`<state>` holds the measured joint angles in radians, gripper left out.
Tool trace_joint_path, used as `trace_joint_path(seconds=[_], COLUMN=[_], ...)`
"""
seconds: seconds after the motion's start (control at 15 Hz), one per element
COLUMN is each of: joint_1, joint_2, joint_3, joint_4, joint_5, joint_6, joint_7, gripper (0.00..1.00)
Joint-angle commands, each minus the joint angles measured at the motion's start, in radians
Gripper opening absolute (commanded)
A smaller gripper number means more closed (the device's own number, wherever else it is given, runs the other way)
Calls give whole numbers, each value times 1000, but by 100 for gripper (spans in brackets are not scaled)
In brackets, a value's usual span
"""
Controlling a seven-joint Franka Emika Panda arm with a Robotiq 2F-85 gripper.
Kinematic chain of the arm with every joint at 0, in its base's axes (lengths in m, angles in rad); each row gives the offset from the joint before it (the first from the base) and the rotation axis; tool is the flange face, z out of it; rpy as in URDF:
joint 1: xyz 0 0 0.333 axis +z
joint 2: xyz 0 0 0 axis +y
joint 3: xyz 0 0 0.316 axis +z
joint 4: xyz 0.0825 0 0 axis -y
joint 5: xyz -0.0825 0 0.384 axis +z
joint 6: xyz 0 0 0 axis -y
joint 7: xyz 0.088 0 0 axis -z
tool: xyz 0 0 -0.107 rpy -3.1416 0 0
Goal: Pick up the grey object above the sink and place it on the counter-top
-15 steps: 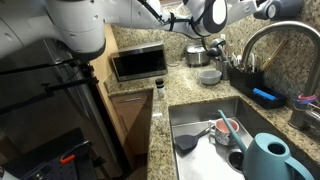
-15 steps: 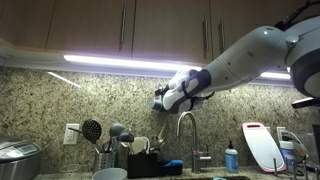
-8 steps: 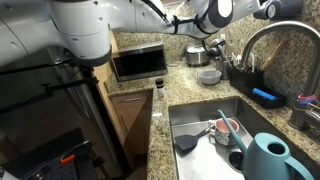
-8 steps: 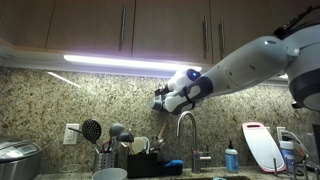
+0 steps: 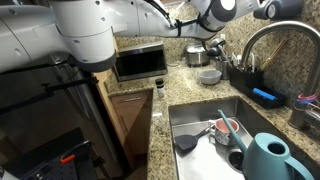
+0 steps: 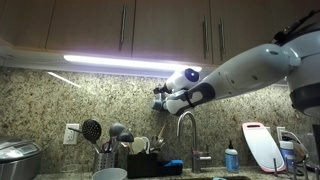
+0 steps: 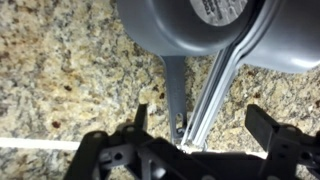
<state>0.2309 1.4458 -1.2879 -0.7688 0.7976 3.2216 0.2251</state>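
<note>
My gripper is open and empty, its two dark fingers spread before the speckled granite backsplash. It hangs high above the counter in the second exterior view. In the wrist view a large grey rounded vessel fills the top. A dark flat handle with a hole and a pale metal strip run down from it between the fingers. The steel sink with its curved faucet lies to the front. I can pick out the small dark-grey lump beside the gripper in the second exterior view.
A pale bowl, a rice cooker and a utensil caddy stand at the counter's back. A microwave sits in the corner. The sink holds a dark spatula, a pale cup with a pink inside and a teal watering can.
The arm's upper links have shifted a little. The gripper stays high above the counter, open, in nearly the same place.
</note>
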Motion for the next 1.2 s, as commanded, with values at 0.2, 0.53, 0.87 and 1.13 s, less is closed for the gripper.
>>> trace_joint_path(seconds=[0.2, 0.53, 0.87, 1.13], joint_1=[-45, -79, -100, -103], joint_2=[18, 19, 19, 20], joint_3=[-85, -69, -68, -68], joint_4=[80, 130, 161, 172], joint_5=[-46, -105, -136, -147], joint_6=[-72, -74, -76, -75], joint_7=[120, 144, 162, 173], gripper=[100, 71, 32, 2])
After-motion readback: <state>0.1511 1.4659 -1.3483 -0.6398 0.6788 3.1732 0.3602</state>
